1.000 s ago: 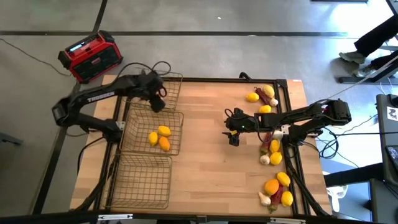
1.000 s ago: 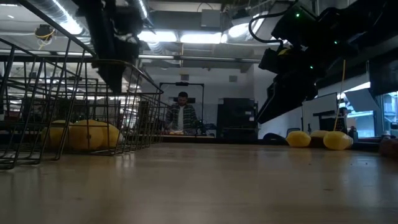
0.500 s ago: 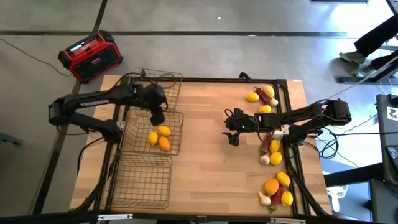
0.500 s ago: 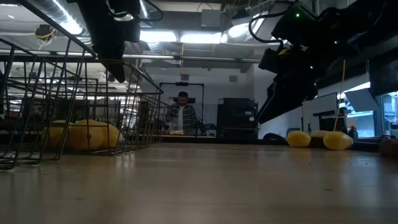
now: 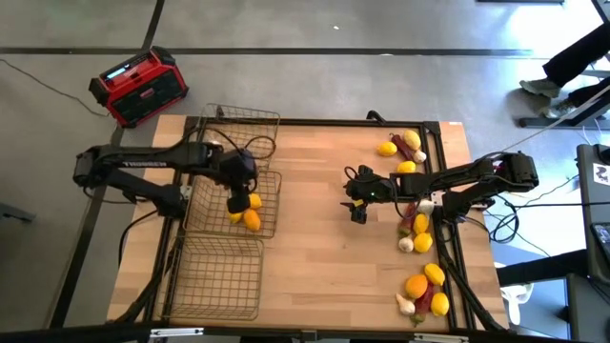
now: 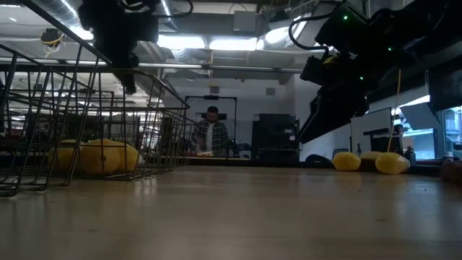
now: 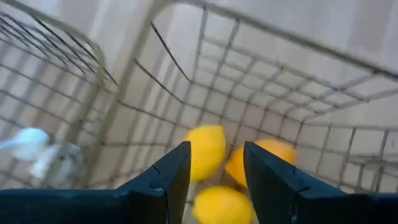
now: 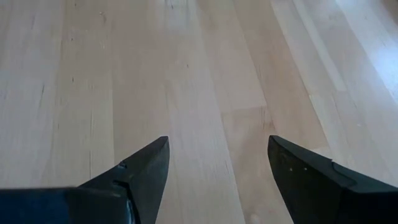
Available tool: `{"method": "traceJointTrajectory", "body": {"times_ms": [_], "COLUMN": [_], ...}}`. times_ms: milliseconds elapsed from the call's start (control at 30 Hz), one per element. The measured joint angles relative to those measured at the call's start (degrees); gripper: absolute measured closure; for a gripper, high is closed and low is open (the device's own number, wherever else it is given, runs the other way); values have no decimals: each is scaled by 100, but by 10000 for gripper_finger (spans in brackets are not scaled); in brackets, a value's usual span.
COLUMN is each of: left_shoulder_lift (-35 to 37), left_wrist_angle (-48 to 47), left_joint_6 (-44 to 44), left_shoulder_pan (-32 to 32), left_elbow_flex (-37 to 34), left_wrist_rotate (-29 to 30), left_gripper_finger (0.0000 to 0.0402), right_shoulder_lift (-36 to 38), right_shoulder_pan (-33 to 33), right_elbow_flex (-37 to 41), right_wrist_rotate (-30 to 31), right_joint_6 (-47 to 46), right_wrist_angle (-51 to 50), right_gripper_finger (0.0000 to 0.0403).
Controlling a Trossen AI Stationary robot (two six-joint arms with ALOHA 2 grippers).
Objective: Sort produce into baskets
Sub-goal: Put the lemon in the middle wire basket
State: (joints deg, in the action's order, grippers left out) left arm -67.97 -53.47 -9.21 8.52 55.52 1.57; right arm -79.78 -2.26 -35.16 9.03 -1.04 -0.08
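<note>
A robotics lab or workshop; the wooden desk [image 5: 315,181] sits in a black metal frame on bare grey concrete floor [image 5: 315,81], with cables [image 5: 38,76] trailing across it; beside the desk's far left corner stands a red-and-black box [image 5: 138,86]; beyond the desk the room is open and industrial, with strip lights [image 6: 216,43] and ducts overhead, dark cabinets [image 6: 274,137] and a person [image 6: 210,133] standing at a bench.

Three citrus [image 5: 250,211] in middle basket [image 5: 211,215]
</note>
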Motion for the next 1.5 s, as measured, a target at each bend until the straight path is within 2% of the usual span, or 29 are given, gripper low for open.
{"method": "traceJointTrajectory", "body": {"times_ms": [233,500,867,1067,1267,1500], "left_shoulder_lift": [-10,-6,-6,-6,-6,-1], "left_wrist_angle": [-109,18,12,-1,-1,-5], "left_joint_6": [75,404,793,907,655,631], "left_shoulder_pan": [17,446,908,1123,1333,1189], "left_elbow_flex": [-711,-1187,-1208,-1206,-1205,-1173], "left_wrist_rotate": [24,657,1445,1470,1479,1439], "left_gripper_finger": [259,259,259,259,259,259], "right_shoulder_lift": [1,1,-1,1,1,1], "right_shoulder_pan": [0,0,0,0,0,0], "right_elbow_flex": [0,0,0,0,-2,-2], "right_wrist_rotate": [-1,58,88,88,88,88], "right_joint_6": [0,2,0,0,0,0], "right_wrist_angle": [0,4,4,4,3,2], "right_gripper_finger": [134,134,134,134,134,134]}}
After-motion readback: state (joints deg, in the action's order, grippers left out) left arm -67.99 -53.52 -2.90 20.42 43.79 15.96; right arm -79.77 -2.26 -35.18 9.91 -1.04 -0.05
